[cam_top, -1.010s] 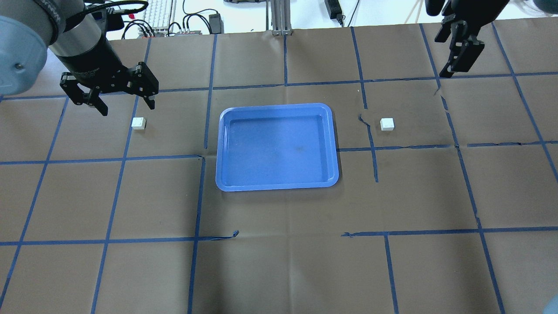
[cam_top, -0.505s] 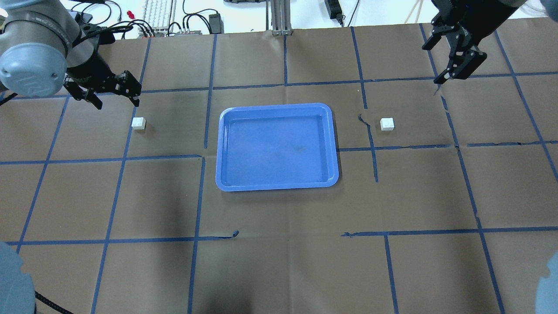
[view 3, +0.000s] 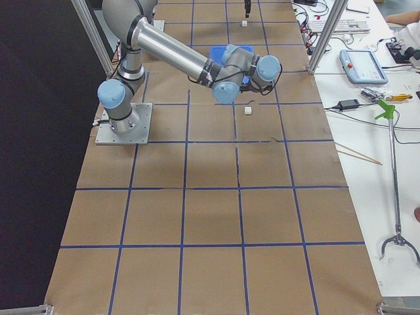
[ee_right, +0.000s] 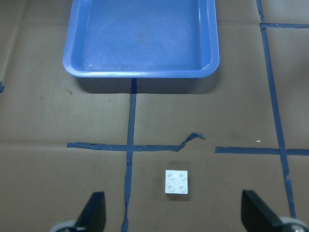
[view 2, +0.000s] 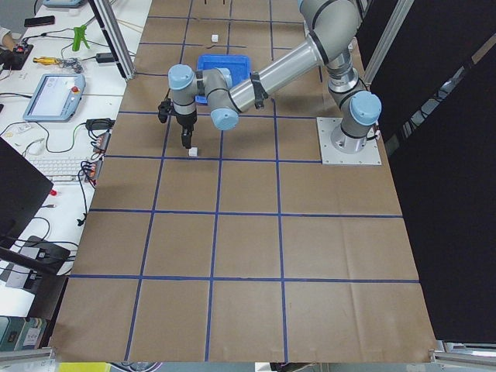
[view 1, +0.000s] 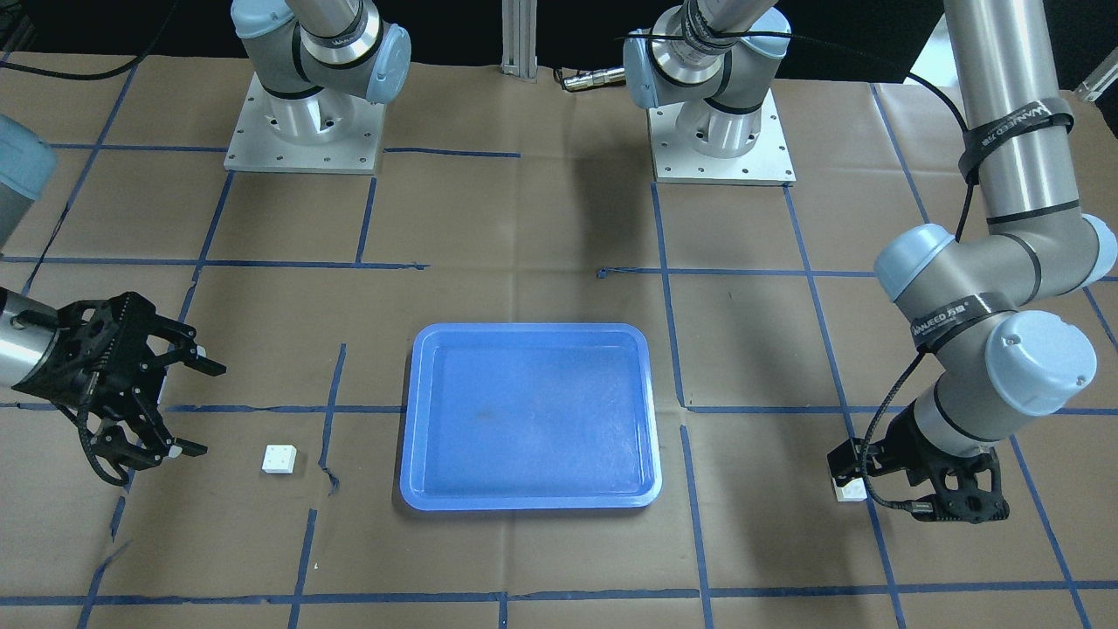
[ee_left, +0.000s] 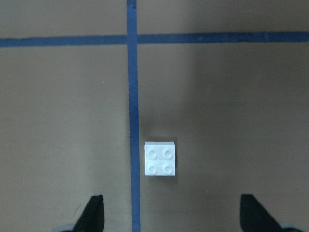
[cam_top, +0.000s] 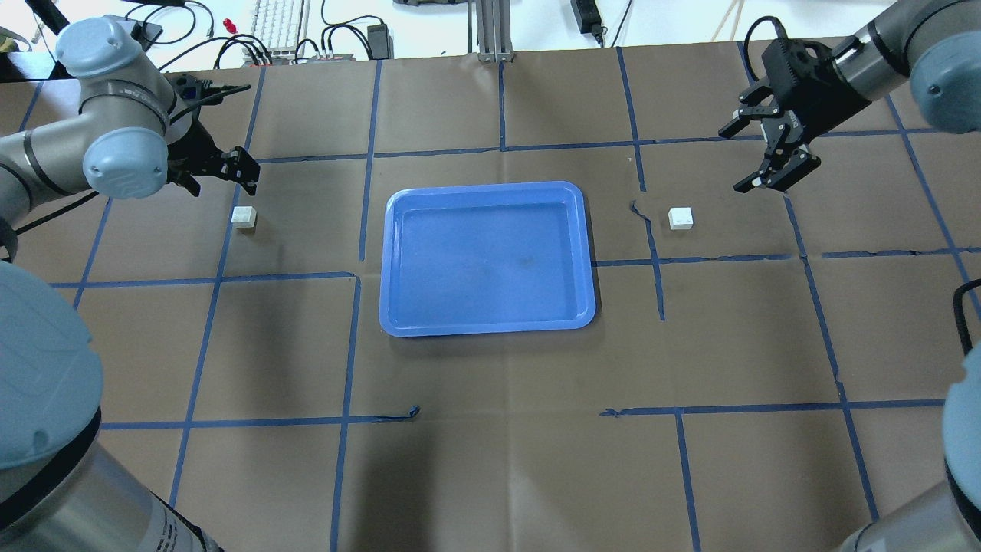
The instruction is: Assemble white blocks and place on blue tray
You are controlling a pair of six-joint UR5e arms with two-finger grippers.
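The blue tray [cam_top: 487, 328] lies empty at the table's middle. One white block [cam_top: 244, 217] sits to its left and the other white block [cam_top: 680, 218] to its right, both on the paper. My left gripper [cam_top: 220, 175] is open and hovers just beyond the left block. In the left wrist view the block [ee_left: 160, 159] lies ahead, between the open fingertips [ee_left: 94, 212]. My right gripper [cam_top: 733, 159] is open, beyond and to the right of the right block. The right wrist view shows that block [ee_right: 176, 181] and the tray [ee_right: 140, 74] behind it.
Brown paper with a blue tape grid covers the table. A torn tape strip [cam_top: 642, 211] lies between the tray and the right block. The two arm bases [view 1: 301, 131] stand on the robot's side. Cables and a keyboard [cam_top: 276, 23] lie past the far edge.
Both arms have swung down and in. The left gripper has moved closer to the left block, the right gripper toward the right block. Blocks and tray have not moved.
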